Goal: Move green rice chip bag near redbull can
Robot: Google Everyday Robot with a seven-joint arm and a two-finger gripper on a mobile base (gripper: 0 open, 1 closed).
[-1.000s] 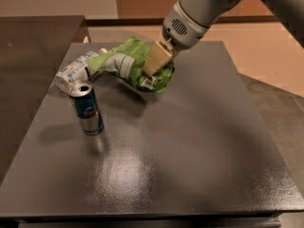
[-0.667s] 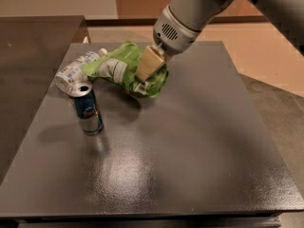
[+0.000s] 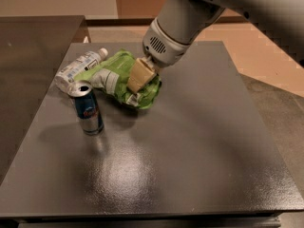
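Note:
The green rice chip bag [image 3: 115, 70] is a crinkled bright-green pouch with a white label patch, at the back left of the dark table [image 3: 190, 141]. My gripper [image 3: 136, 79] comes down from the upper right and is shut on the bag's right half, with one tan finger [image 3: 138, 73] showing on top. The redbull can [image 3: 88, 109] stands upright in front of the bag's left end, a short gap from it. The bag's left end lies right next to the can's top.
A clear white-labelled plastic bottle [image 3: 77, 68] lies on its side behind the can, against the bag's left end. A second dark surface [image 3: 28, 56] adjoins on the left. The table's right edge borders a lower tan floor [image 3: 270, 56].
My gripper has moved left and toward the front with the bag in it, bringing the bag closer to the can. The can and the bottle have not moved.

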